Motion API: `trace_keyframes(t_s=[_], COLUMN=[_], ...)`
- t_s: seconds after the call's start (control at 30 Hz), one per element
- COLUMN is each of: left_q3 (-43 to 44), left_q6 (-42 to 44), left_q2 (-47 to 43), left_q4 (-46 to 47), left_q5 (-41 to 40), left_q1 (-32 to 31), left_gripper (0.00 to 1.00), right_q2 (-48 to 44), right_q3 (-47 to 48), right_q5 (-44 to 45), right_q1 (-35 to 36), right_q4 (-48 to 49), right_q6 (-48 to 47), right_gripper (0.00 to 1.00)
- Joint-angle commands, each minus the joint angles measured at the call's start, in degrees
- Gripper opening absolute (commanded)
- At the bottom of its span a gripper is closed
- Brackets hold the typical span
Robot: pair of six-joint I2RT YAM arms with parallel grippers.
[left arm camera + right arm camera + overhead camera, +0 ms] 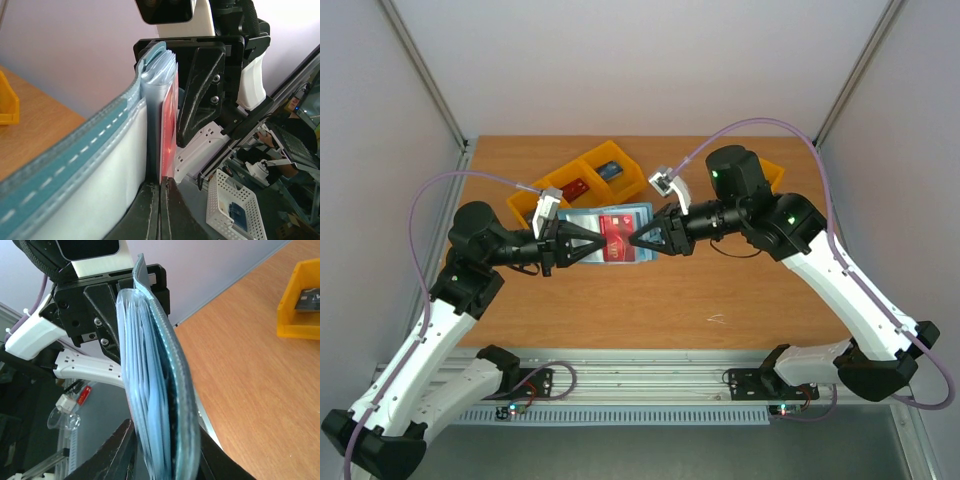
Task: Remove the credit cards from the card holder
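**Top view.**
- Holder (pixel 582 218): open and held up between the two arms over mid-table.
- Red card (pixel 618 245): shows on the holder's inner face.
- Left gripper (pixel 592 243): comes in from the left. Right gripper (pixel 636 240): comes in from the right. Their tips are near each other across the card.
- Orange bins (pixel 582 180): stand behind the holder on the table. A reddish item and a blue one lie inside, probably cards already out.

**Left wrist.**
- Left gripper (pixel 160 192): fingers are pressed together with hardly a gap at the foot of the red card (pixel 168 115).
- The card stands edge-on, just beside the pale pockets of the holder (pixel 85 150). Whether a pocket layer is pinched along with it cannot be told.
- The right gripper's black body sits at the holder's far end.

**Right wrist.**
- Right gripper (pixel 165 462): set narrow, one finger on each side of the holder (pixel 165 370), opening loosely around cover and pockets.
- The left gripper shows at the far end.
- One bin (pixel 300 305) sits on the table, well apart, with a dark card in it.

**Step in hand (judged).** The red card is being drawn out. The right gripper has loosened its grip on the holder and the left grips the card.

**Next move (judged).** The left gripper should pull straight along the pocket's opening once the right gripper holds firm. If a pocket layer is caught in the pinch, the holder will drag along and the left gripper will need to re-grip.
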Motion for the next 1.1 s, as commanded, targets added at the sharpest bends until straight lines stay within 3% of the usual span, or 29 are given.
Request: trace_keyframes(t_s=[0.0,0.13,0.43,0.6,0.93,1.07], left_q3=[-0.8,-1.1,-1.2,-1.4,-1.8,-1.9], left_q6=[-1.5,-1.8,-2.0,-2.3,-4.1,-4.2], left_q2=[-1.1,-1.1,-1.0,-0.9,-0.8,-1.0], left_q4=[4.0,4.2,4.5,5.7,8.3,7.3], left_q5=[2.0,2.0,2.7,3.3,2.3,1.1], left_q1=[0.6,0.9,1.3,1.3,1.2,1.2], left_gripper=[0.00,0.00,0.00,0.00,0.17,0.00], right_q2=[-2.7,-2.8,-2.9,-2.8,-1.3,-1.5], right_q3=[0.1,-0.1,0.1,0.0,0.7,0.5], right_q5=[0.9,-0.5,-1.0,-1.3,-2.6,-1.4], right_q1=[-1.1,-1.1,-1.3,-1.3,-1.3,-1.3], right_q4=[-0.8,-1.1,-1.1,-1.0,-0.1,-1.1], right_q6=[-1.7,-1.6,-2.2,-1.9,-1.5,-2.2], right_gripper=[0.25,0.23,0.01,0.01,0.01,0.01])
